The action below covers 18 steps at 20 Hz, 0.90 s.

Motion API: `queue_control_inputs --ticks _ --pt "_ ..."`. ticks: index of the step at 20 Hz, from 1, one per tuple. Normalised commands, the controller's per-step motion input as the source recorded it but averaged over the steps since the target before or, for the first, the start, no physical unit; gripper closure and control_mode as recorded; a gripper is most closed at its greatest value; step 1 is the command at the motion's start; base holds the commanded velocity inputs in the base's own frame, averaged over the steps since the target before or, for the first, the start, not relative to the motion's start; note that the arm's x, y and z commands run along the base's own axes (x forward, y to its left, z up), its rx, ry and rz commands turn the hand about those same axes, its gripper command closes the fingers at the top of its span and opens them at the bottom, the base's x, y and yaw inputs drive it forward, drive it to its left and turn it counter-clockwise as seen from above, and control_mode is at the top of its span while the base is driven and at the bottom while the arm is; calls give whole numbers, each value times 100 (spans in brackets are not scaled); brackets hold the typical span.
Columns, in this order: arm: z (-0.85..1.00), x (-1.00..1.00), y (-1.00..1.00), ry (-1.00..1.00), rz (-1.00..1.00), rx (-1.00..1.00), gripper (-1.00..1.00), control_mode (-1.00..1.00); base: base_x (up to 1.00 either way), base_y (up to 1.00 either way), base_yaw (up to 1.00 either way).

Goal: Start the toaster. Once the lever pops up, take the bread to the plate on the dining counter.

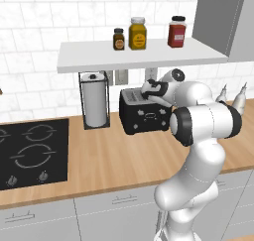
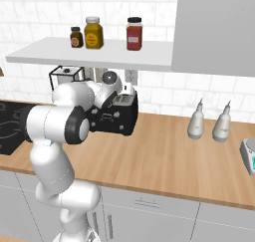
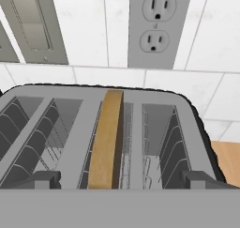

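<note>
At the left end of the wood-topped wall counter (image 1: 114, 155) lies the black hob (image 1: 32, 150); next along, against the tiled wall, stands a paper-towel roll in a wire holder (image 1: 95, 101), and just to its right the toaster (image 1: 144, 117) sits at the counter's back edge under a white shelf (image 1: 139, 56) that carries three jars. The white arm reaches over the toaster, and the gripper (image 3: 120, 180) hangs right above its silvery top, jaws spread wide and holding nothing, one dark tip over each side of the slots. In the hand view the bread (image 3: 107, 138) stands on edge in a slot near the middle, its tan top edge about level with the toaster's rim, with a wall outlet (image 3: 157, 27) behind it. Further right on the counter stand two pale bottles (image 2: 209, 120). The lever is hidden, so whether toasting has been started cannot be told; the bread is not yet lifted, and carrying it to the plate on the dining counter remains.
</note>
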Motion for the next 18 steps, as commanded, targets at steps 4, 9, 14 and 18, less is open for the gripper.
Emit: queue_control_inputs --ticks 4,9,14,18 --pt "0 0 0 0 0 0 -100 -100 0 0 0" --pt "0 0 0 0 0 0 -100 -100 0 0 0" --pt "0 0 0 0 0 0 -100 -100 0 0 0" --pt "0 0 0 0 0 0 -100 -100 0 0 0"
